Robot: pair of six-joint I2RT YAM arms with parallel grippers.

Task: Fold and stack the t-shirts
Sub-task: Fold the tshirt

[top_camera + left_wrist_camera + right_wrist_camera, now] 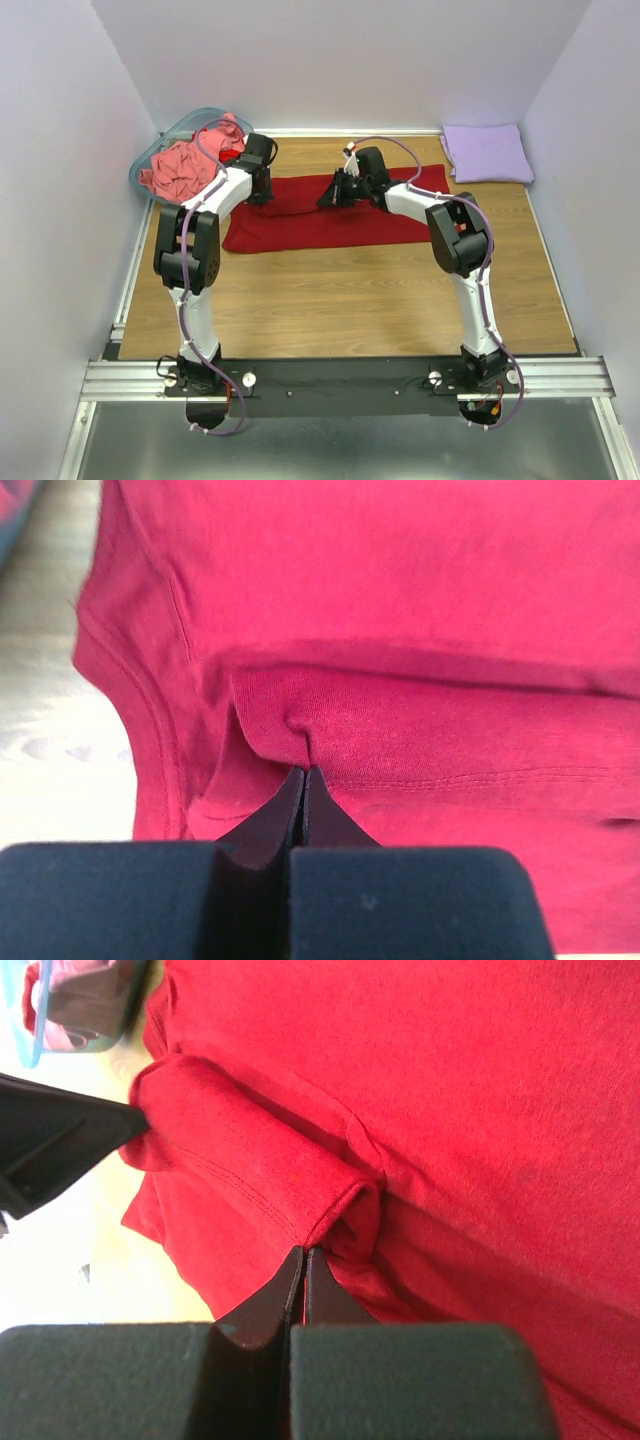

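A dark red t-shirt (330, 222) lies spread across the back middle of the table. My left gripper (262, 192) is at its left end, and in the left wrist view it (303, 772) is shut, pinching a raised fold of the red cloth (420, 720). My right gripper (332, 194) is on the shirt's upper middle, shut on the other end of the same rolled fold (250, 1160), its tips (304, 1252) meeting on the hem. A folded lavender t-shirt (487, 153) lies at the back right. A crumpled salmon-pink t-shirt (178, 168) sits in the basket.
The translucent teal basket (192, 118) stands at the back left corner, close behind the left arm; its corner (22, 1030) shows in the right wrist view. White walls close in the table on three sides. Bare wood lies in front of the red shirt.
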